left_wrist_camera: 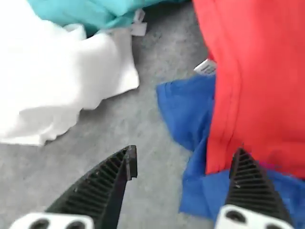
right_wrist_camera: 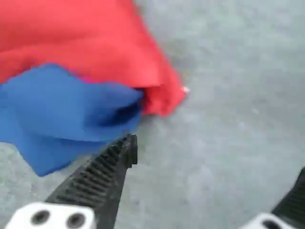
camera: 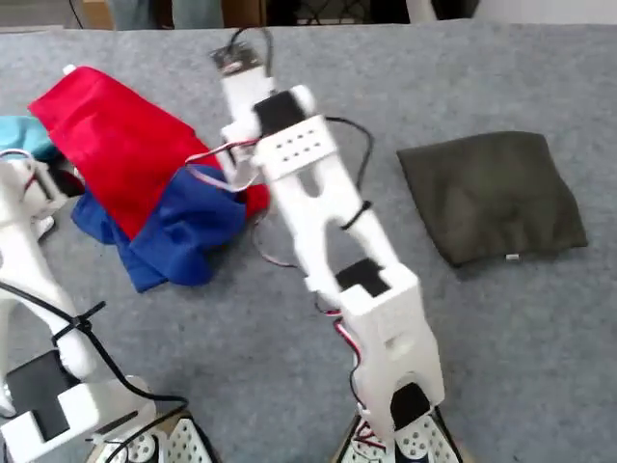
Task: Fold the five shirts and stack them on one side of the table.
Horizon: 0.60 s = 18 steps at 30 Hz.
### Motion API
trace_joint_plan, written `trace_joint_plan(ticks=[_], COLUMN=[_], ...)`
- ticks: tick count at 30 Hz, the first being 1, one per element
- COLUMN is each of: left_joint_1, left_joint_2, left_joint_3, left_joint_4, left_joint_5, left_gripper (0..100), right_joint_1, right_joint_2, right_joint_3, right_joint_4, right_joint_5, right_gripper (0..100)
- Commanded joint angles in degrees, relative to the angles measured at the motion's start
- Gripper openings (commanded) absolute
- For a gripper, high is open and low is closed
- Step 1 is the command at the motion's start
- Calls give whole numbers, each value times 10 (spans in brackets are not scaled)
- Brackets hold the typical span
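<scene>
Red shirt (camera: 116,145) drapes over crumpled blue shirt (camera: 178,233); olive shirt (camera: 492,193) lies folded, well apart.

High view, 9 o'clock edge: teal shirt (camera: 24,135) cut off; blue shirt (camera: 178,231) partly hidden under red shirt (camera: 116,145).

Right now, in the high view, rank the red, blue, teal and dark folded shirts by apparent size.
1. Red shirt and dark folded shirt: about alike, not ranked.
2. Blue shirt, partly under the red.
3. Teal shirt, mostly out of frame.
</scene>
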<state>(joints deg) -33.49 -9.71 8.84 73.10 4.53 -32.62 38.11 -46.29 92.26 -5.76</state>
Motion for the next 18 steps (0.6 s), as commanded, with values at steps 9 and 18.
trace_joint_plan(ticks=[9, 18], left_joint_1=[15, -45], left_joint_2=[125, 224], left_joint_3=[-85, -225], left_joint_4=[-120, -72], left_joint_5=[138, 137], left_gripper=[324, 324], right_joint_1=[-48, -52], right_joint_2=[122, 130], right_joint_3=[-81, -126], right_joint_4=[-38, -25], right_joint_5=[-82, -62], right_gripper=[490, 38])
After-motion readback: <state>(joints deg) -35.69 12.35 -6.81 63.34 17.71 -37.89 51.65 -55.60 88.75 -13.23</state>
